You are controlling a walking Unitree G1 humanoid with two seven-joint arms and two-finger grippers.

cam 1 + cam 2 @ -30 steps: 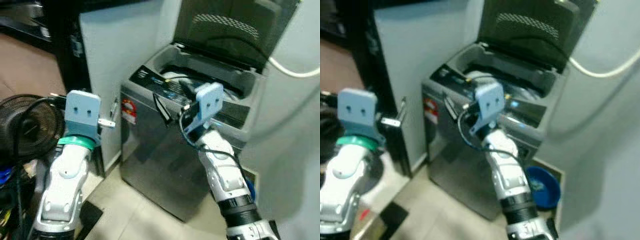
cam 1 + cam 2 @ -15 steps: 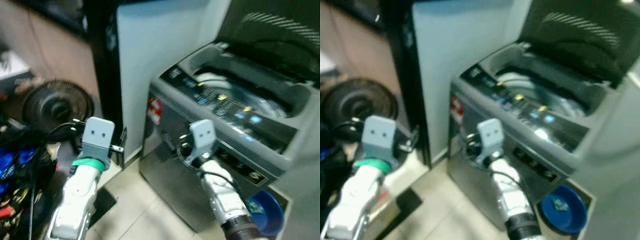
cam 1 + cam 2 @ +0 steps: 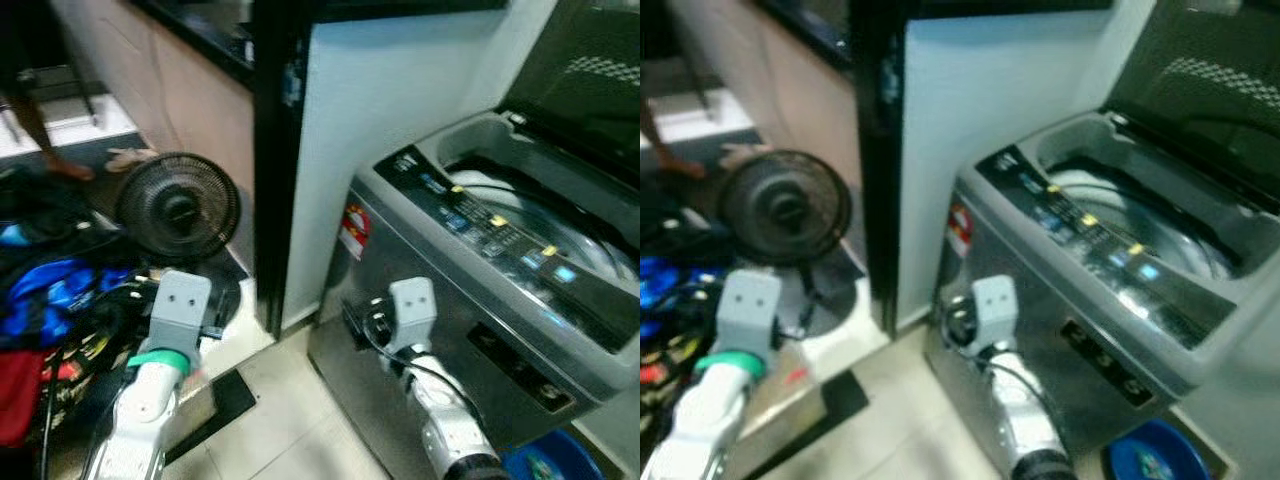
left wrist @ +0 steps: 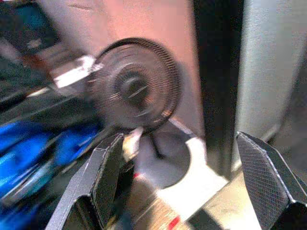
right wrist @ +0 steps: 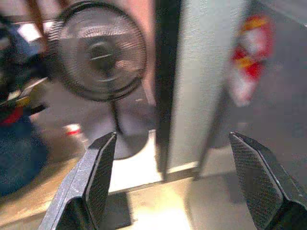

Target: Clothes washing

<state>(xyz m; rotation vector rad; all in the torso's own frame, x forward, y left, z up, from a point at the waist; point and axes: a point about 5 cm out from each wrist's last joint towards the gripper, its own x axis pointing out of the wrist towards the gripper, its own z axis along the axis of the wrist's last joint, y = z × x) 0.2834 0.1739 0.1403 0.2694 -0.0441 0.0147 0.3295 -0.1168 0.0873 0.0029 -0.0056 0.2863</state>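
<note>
Washing machine point(image 3: 480, 260): top-loader against the wall at the right, lid point(image 3: 590, 70) raised, drum point(image 3: 540, 215) open, pale and apparently with nothing much inside, control strip along the front edge lit
Clothes point(image 3: 50, 300): heap of blue, red and dark fabric on the floor at the left edge, well apart from the machine, beside a black floor fan point(image 3: 178, 205)
Left gripper point(image 4: 192, 182): fingers spread wide, nothing between them, aimed at the fan and the blue fabric beside it
Right gripper point(image 5: 177, 187): likewise spread and empty, low beside the machine's front corner, facing the fan and the dark door frame point(image 3: 275, 150)
Blue basin point(image 3: 1155, 460): on the floor at the machine's right foot
Change: a second ago the right arm was up at the machine's rim and the view was centred on the drum; now both arms low, view swung left, clothes heap and fan come into sight
Meaning: probably turning from the opened machine toward the laundry; loading not begun, next step a walk to the heap and a grab
Risk: fan and cables close beside the clothes
</note>
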